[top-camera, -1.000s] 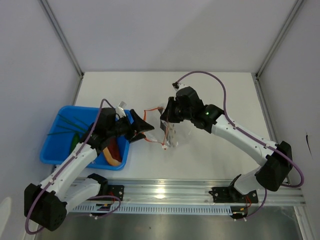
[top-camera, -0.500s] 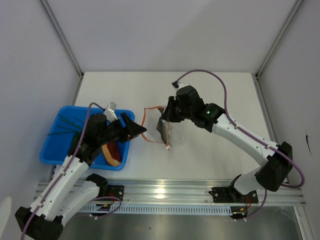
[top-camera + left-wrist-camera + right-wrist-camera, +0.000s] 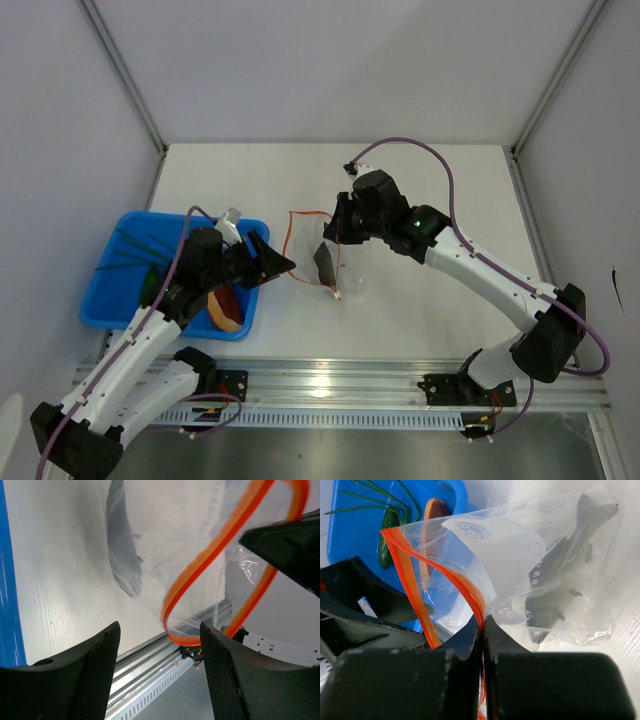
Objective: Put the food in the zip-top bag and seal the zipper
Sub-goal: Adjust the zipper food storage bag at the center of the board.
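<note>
Clamping tight on the zipper (image 3: 214,542), the right jaws grip the zip-top bag (image 3: 520,550) by its mouth edge. Left jaws gape open, the zipper's loop just beyond their tips.

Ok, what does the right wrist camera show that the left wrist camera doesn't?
Only the right wrist view: the green stalks and meat slab lying in the blue tray, and the right fingers pinched shut on the zipper. Only the left wrist view: the metal rail along the table edge, framed by the open left fingers. Both: the clear bag with its mouth gaping, and some blue of the tray.
</note>
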`<state>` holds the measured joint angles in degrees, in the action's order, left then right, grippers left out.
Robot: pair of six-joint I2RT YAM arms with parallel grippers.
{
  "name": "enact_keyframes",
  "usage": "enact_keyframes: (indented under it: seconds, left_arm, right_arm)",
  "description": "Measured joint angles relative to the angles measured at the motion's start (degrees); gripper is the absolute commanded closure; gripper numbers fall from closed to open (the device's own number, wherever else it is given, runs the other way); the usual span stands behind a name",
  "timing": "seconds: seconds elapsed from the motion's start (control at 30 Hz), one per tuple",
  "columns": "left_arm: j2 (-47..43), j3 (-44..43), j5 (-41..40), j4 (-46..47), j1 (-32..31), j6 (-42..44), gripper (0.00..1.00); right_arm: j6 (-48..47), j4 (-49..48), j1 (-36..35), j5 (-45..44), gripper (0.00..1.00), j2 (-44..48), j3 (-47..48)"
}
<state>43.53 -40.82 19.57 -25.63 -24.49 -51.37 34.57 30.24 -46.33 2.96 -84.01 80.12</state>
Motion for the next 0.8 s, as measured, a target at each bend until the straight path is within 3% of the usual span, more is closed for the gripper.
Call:
enact_keyframes:
  seconds: [0.13,0.23,0.27,0.33,0.5,0.63,0.8]
  left_arm:
    - [3.4,0.0,-0.5,-0.3,-2.0,0.0,0.35]
    - [5.8,0.0,-0.2,0.7,-3.0,-0.2,0.57]
    - [6.8,-0.1,0.2,1.2,-3.3,-0.2,0.74]
    - [9.4,-1.2,1.6,1.9,-3.8,-0.1,0.98]
    - [16.4,-12.9,5.2,1.4,-5.1,1.4,0.99]
    - [17.2,-22.0,10.3,5.1,-5.5,1.9,1.00]
    - [16.9,-23.8,14.9,8.8,-5.9,1.7,0.99]
  right_arm:
    - [-0.1,0.1,0.0,0.0,1.00,0.0,0.2]
    - [-0.1,0.3,0.0,0.0,1.00,0.0,0.2]
    - [-0.1,0.4,0.0,-0.1,1.00,0.0,0.2]
    - [-0.2,0.6,0.0,-0.2,1.00,0.0,0.2]
    - [-2.9,4.4,0.0,-4.1,1.00,-0.4,2.0]
    - [-6.6,8.5,0.0,-9.2,1.00,-0.7,6.5]
    - [-9.3,9.0,0.7,-12.5,1.00,2.1,8.0]
